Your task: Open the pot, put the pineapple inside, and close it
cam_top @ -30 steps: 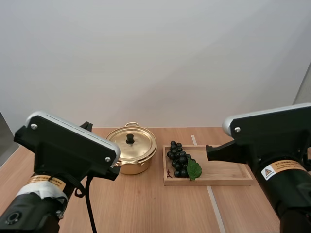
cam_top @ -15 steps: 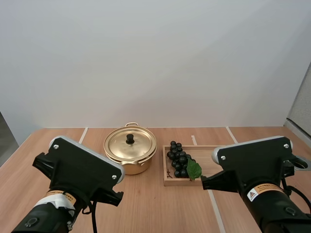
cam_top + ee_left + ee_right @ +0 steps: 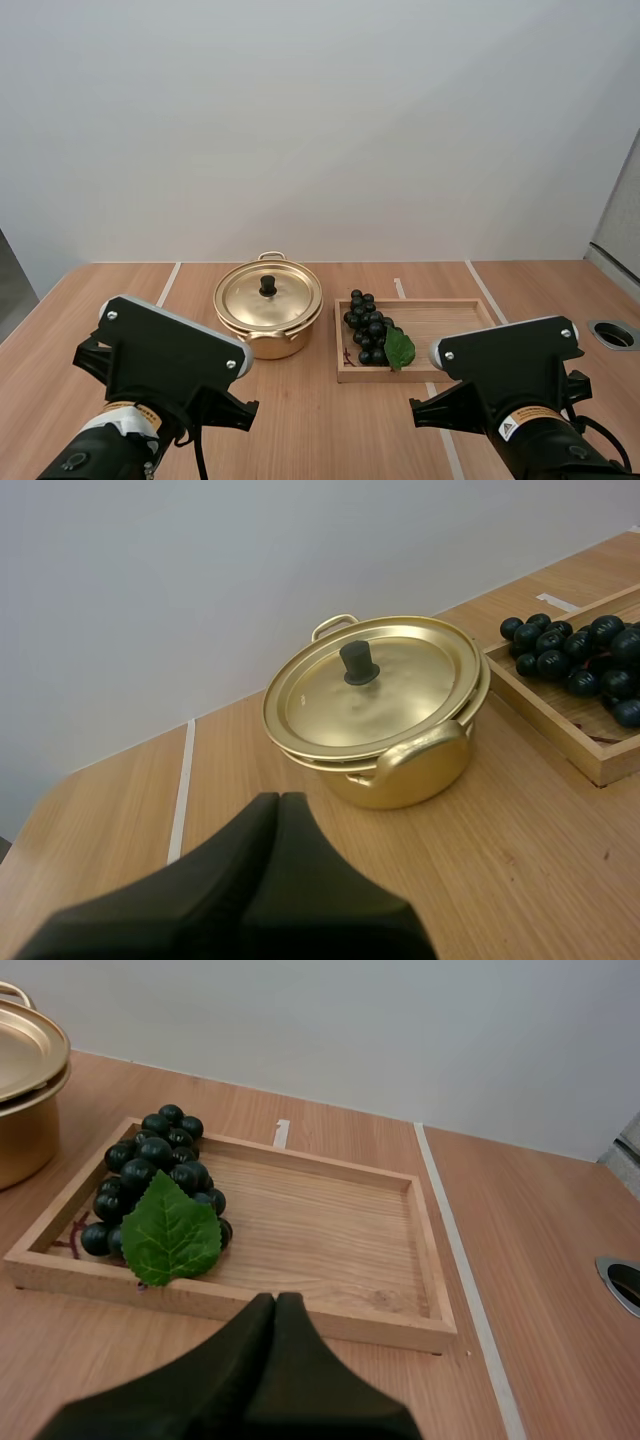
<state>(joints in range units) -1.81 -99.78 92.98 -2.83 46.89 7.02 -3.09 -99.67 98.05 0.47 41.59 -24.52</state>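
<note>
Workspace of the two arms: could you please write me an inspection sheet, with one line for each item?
surface: wooden table with pale seam lines.
job's things: gold pot, lid on it; the fruit is dark grapes with a green leaf, lying in the wooden tray at the end next to the pot.
clutter: nothing seen.
hands: left hand shut, pointing at the pot; right hand shut, pointing at the tray.
cables: a black one at each arm.
surroundings: plain pale wall; round hole in the table's right part.
</note>
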